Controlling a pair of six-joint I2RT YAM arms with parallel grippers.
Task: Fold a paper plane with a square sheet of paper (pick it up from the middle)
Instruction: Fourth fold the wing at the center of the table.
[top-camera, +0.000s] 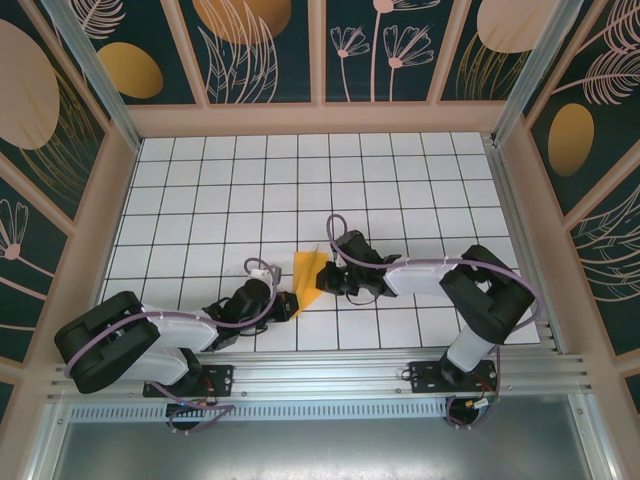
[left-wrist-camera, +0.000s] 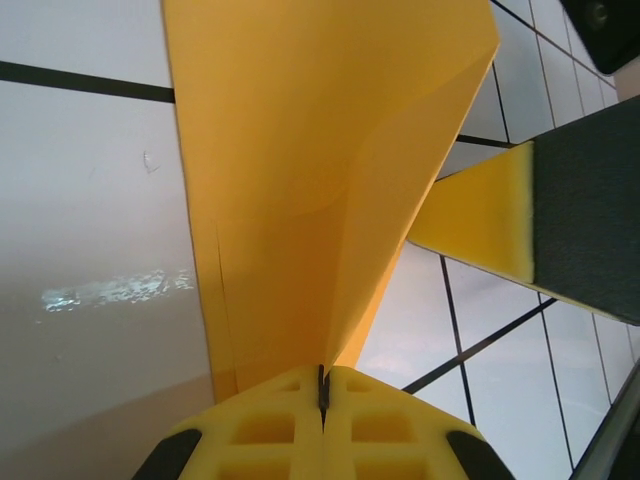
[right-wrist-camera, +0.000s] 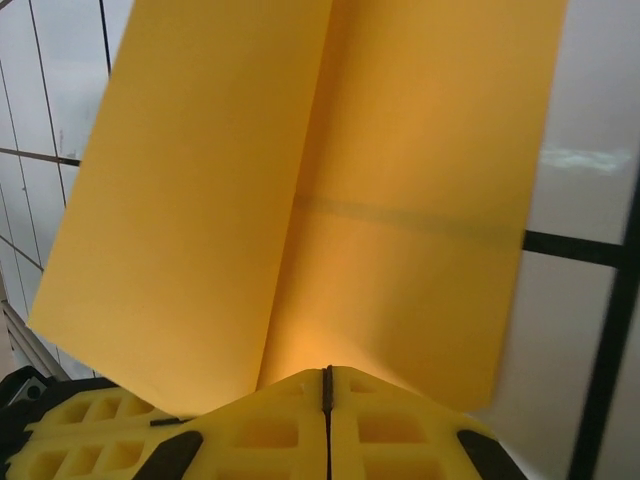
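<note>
Sheet of paper (top-camera: 308, 277): orange-yellow, held up between the two grippers over the front middle of the table, standing as a narrow upright shape in the top view, not lying flat
Fold: in the right wrist view one crease runs up from the fingers and two panels open away from it in a shallow V; in the left wrist view the paper rises from the fingers as a folded, widening wedge
Contact with table: cannot tell whether any edge of the sheet touches the tiles
Left gripper (left-wrist-camera: 322, 385): jaws pressed together on the sheet's lower tip, the yellow fingers meeting with only the paper between them
Right gripper (right-wrist-camera: 327, 378): jaws closed on the sheet right at the foot of the crease, yellow fingers meeting there
Grippers to each other: close together, the left one on the near left of the sheet and the right one on its right side; in the left wrist view a yellow pad (left-wrist-camera: 480, 215) of the right gripper lies against the sheet's right edge
Table (top-camera: 400, 190): white tiles with black grid lines
Walls (top-camera: 260, 50): dark panels with orange ovals and pale plant drawings
</note>
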